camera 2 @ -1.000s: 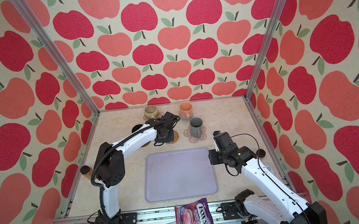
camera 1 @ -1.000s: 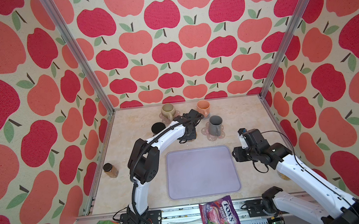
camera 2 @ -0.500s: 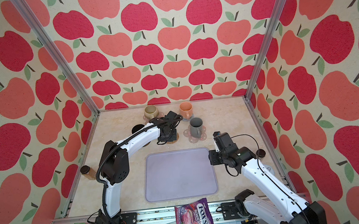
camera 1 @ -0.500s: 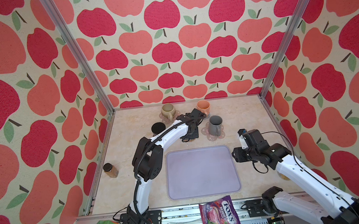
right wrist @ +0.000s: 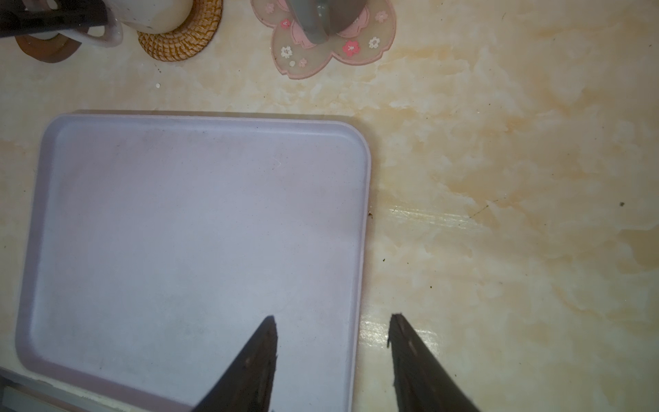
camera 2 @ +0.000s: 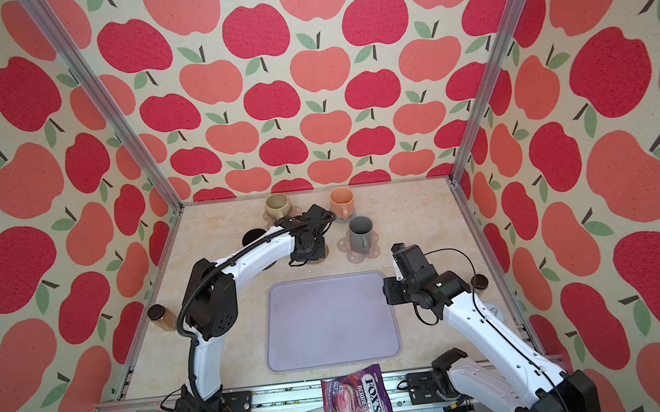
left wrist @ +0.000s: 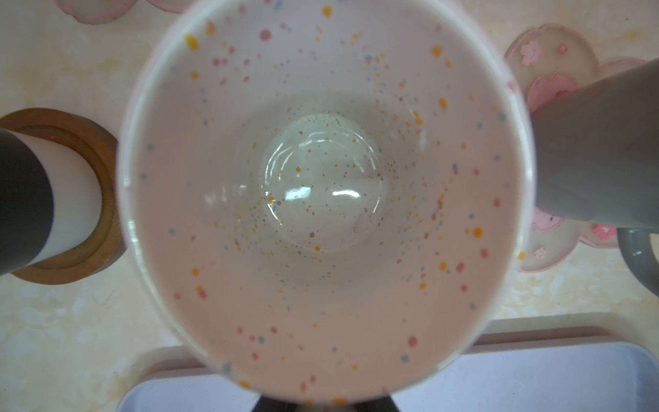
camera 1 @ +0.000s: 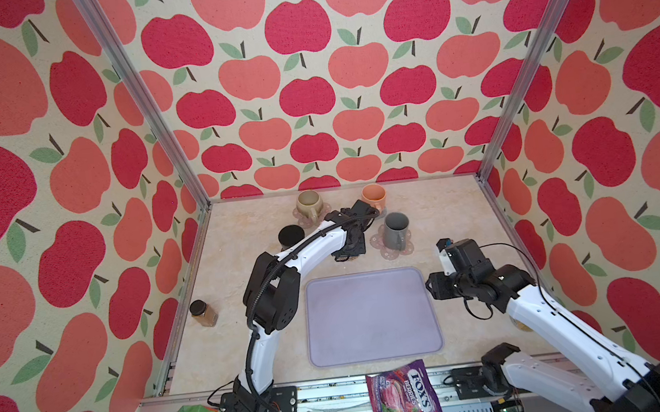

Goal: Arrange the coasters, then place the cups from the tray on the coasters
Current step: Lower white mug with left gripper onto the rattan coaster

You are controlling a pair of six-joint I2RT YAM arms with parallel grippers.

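lavender rounded-rectangle tray [camera 1: 373, 315]: flat on the cream marbled counter [right wrist: 499, 178], front centre

speckled white handled mug [left wrist: 321, 178]: upright over the round woven tan rattan coaster [right wrist: 178, 42], just behind the tray's far rim; whether its base bears on the mat cannot be told

left claw [camera 1: 349, 251]: nearly closed, gripping the speckled mug at its handle side; its wrist view looks straight down into the mug

grey mug [camera 1: 397, 229]: stands on a pink flower-shaped coaster [camera 1: 393, 251], just right of the speckled mug

black mug [camera 1: 291, 235]: stands on the dark brown round disc coaster [left wrist: 82, 264], just left of the speckled mug

beige mug [camera 1: 308, 204], orange mug [camera 1: 374, 196]: back row, near the wall, well apart

right claw [right wrist: 331, 317]: fingers about half apart, holding nothing; hovers above the tray's right rim, one finger over the tray, one over the counter
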